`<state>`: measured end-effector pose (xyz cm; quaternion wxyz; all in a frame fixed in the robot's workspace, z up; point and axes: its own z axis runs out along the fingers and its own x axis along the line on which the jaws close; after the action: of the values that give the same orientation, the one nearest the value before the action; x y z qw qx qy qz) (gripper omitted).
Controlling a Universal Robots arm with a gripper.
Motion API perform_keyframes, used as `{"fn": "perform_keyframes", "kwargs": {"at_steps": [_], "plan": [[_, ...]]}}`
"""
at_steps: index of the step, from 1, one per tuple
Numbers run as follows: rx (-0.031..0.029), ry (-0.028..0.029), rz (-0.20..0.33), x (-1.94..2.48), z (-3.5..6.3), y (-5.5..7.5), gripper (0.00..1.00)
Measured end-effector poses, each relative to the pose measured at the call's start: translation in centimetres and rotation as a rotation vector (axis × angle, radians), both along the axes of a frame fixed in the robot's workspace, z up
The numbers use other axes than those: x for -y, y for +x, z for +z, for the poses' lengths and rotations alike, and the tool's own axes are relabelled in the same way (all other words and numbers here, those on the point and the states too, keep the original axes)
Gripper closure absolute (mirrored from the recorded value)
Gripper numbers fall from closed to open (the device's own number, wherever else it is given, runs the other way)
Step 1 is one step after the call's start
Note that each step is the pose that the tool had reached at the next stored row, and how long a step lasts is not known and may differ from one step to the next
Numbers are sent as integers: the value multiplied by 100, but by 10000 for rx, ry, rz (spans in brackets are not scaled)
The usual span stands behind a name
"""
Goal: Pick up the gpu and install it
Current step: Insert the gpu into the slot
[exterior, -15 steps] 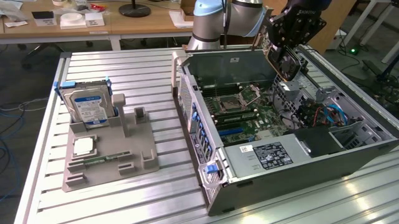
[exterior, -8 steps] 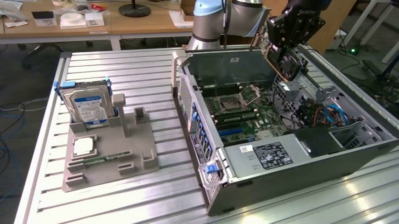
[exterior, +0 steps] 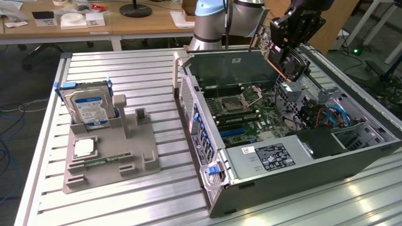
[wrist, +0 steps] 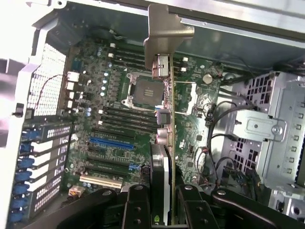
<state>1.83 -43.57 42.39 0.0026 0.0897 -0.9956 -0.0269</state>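
Hanging over the open case (exterior: 207, 160), the gpu (exterior: 285, 52) is clamped edge-on between the fingers of the end effector (wrist: 164, 210). It is held by the end far from its bracket (wrist: 164, 28) and is clear of the motherboard (wrist: 119, 95). In the wrist view the card lines up over the socket (wrist: 143, 89), well apart from the blue slot (wrist: 112, 142).

The risks, as I judge them:
- A descent on this line would press the bracket into the socket or nearby parts.
- A grip at one end leaves a long lever, so a knock against the case wall could twist the card.
- The loose cables (wrist: 213, 125) beside the drive cage (wrist: 267, 129) could snag it.
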Motion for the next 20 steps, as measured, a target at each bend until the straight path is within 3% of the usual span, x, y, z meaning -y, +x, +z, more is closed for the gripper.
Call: {"fn": "perform_keyframes", "kwargs": {"at_steps": [20], "plan": [[0, 0, 2585, 0, 0, 0, 72]]}}
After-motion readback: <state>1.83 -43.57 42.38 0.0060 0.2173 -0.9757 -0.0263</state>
